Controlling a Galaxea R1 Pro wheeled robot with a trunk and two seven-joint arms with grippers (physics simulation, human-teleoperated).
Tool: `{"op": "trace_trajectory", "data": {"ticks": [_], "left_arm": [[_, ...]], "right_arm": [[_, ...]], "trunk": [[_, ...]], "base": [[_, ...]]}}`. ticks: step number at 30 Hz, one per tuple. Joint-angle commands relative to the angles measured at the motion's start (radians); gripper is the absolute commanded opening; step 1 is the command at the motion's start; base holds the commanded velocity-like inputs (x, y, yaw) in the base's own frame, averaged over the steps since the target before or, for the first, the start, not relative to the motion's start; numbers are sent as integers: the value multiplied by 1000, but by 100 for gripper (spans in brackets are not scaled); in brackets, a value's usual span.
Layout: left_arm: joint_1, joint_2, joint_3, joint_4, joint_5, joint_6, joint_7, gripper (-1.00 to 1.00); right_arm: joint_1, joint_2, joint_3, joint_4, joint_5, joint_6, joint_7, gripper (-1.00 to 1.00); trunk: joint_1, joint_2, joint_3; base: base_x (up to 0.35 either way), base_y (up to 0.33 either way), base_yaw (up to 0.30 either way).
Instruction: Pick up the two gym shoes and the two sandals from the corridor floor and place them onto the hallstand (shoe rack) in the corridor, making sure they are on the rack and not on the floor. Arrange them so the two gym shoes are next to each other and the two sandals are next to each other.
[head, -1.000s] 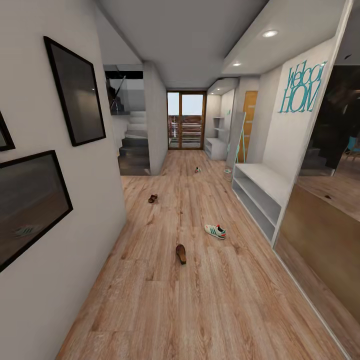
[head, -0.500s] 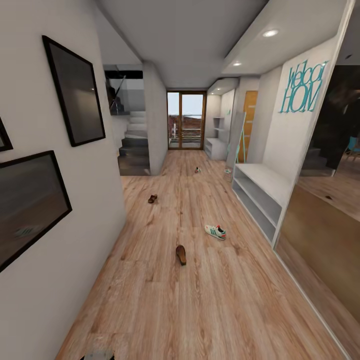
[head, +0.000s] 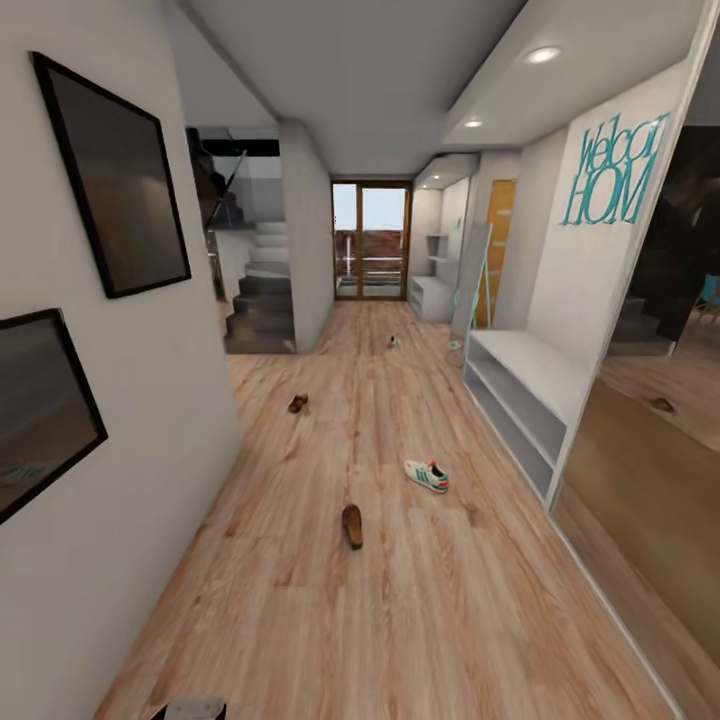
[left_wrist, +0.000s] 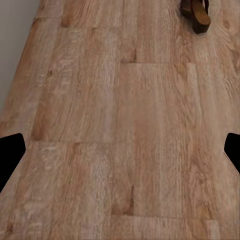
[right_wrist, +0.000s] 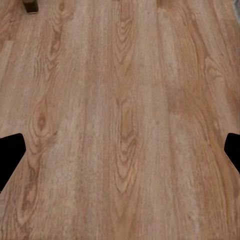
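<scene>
A: Shoes first. Where do they lie?

B: Scattered on the wood floor (head: 420, 620) of the corridor. Nearest the robot is a brown sandal (head: 352, 525), lying along the planks near the middle. Beyond it and to the right is a white sneaker with green stripes (head: 427, 476), not far from the long white shelf unit (head: 520, 390) on the right wall, under the teal lettering (head: 610, 170).

A: And the other two?

B: A second sandal (head: 298, 403) lies farther down on the left, close to the wall corner before the stairs (head: 262, 290). Another small shoe (head: 394, 342) sits far along the floor; it is too small to name for certain.

A: The rack?

B: A pale unit (head: 432, 295) with shelves above it stands at the far right end, near the glass door (head: 371, 240). Nothing on it can be made out.

A: The grippers?

B: The left gripper (left_wrist: 120, 145) looks down at bare planks, its dark fingertips (left_wrist: 10, 150) at the two edges of the wrist picture, spread wide, holding nothing. The near sandal (left_wrist: 196, 14) lies well ahead of it. The right gripper (right_wrist: 120, 145) is the same: tips (right_wrist: 232, 147) far apart, empty, over bare floor.

A: Anything else?

B: Dark framed pictures (head: 115, 175) hang on the left wall.
</scene>
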Motion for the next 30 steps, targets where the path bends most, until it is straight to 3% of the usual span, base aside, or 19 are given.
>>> {"op": "trace_trajectory", "data": {"ticks": [1,12,30], "left_arm": [[-1,0,3,2,1,-4,0,100],[-1,0,33,10,1,-7,1,100],[-1,1,56,11,1,-6,-1,100]], "right_arm": [[-1,1,0,1,0,-3,0,100],[-1,5,0,0,-1,-4,-1,100],[-1,5,1,-6,0,-5,0,100]], "trunk": [[0,0,-1],[0,0,-9],[0,0,-10]], "base": [[278,-225,75],[278,-227,134],[278,-228,0]]}}
